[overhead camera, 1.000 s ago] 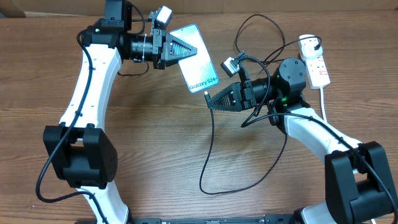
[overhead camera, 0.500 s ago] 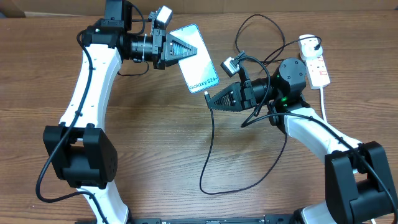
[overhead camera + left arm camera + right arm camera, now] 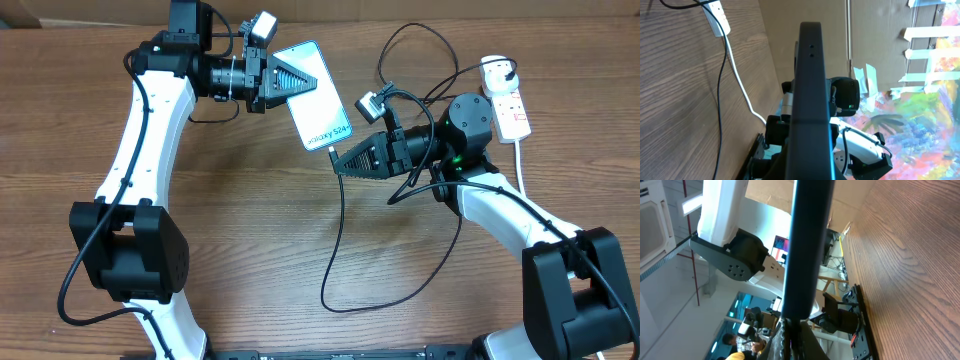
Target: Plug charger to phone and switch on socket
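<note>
Nearest us, the charger (image 3: 338, 230) is lying in a loose loop on the table (image 3: 250, 250), so it has slack. Our right pincer (image 3: 336, 163) is squeezing shut on its little tip, right at the bottom edge of the phone (image 3: 322, 112), ready to push it in. Our left pincer (image 3: 312, 80) is pinching the phone tight and holding it up steady. Farthest off, the socket (image 3: 508, 100) is waiting.

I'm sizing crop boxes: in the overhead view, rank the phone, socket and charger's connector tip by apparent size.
1. phone, held in the left gripper, so perhaps nearer the camera
2. socket
3. connector tip, by far smallest
</note>
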Tool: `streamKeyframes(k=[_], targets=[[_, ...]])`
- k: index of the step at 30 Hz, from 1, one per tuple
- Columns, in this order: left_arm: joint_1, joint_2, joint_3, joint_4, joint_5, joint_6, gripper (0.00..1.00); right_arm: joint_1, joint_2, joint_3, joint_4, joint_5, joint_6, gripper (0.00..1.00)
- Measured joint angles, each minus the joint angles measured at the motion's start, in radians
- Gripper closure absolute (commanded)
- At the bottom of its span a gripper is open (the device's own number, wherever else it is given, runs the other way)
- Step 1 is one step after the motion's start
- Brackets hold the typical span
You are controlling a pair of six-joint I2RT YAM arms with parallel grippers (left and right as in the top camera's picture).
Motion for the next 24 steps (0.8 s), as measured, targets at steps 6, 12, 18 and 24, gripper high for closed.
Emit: streamKeyframes(k=[6, 12, 18, 24], targets=[[0.0, 0.0, 0.0, -0.003, 0.0, 0.014, 0.96, -0.007, 0.0, 0.0, 0.0, 0.0, 0.0, 0.96], [0.0, 0.0, 0.0, -0.003, 0.0, 0.017, 0.96, -0.007, 0.0, 0.0, 0.0, 0.0, 0.0, 0.96], [0.0, 0.0, 0.0, -0.003, 0.0, 0.017, 0.96, -0.007, 0.0, 0.0, 0.0, 0.001, 0.0, 0.96], [0.0, 0.0, 0.0, -0.003, 0.011, 0.017, 0.96, -0.007, 0.0, 0.0, 0.0, 0.003, 0.0, 0.96]])
